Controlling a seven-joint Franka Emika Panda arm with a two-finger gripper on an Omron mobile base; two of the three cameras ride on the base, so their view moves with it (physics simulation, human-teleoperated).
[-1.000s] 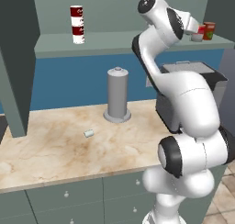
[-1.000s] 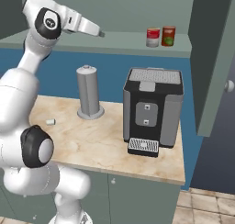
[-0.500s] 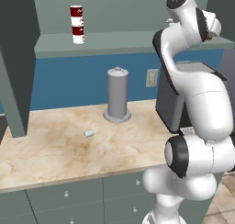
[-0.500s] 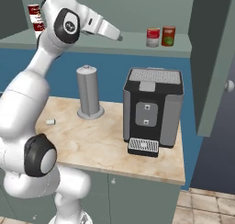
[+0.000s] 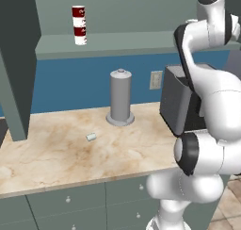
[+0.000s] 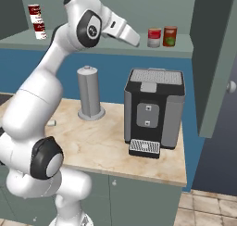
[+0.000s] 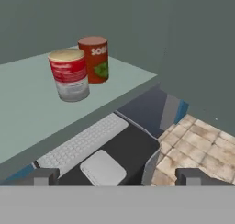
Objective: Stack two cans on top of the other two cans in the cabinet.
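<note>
Leftward, two banded cans (image 5: 79,25) stand stacked on the cabinet shelf (image 5: 141,41). From the right, the spread, empty claw (image 6: 134,40) nears a squat can (image 6: 154,37) and orange-red can (image 6: 170,36). Close up, both look rigid, slick; grip mid-body.

Cabinet shelf (image 6: 115,48): 2 cans (image 6: 162,37) right, prob. stacked pair (image 5: 79,25) left.

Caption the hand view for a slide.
Open pincer above the coffee machine, facing two cans side by side on the cabinet shelf.
</note>
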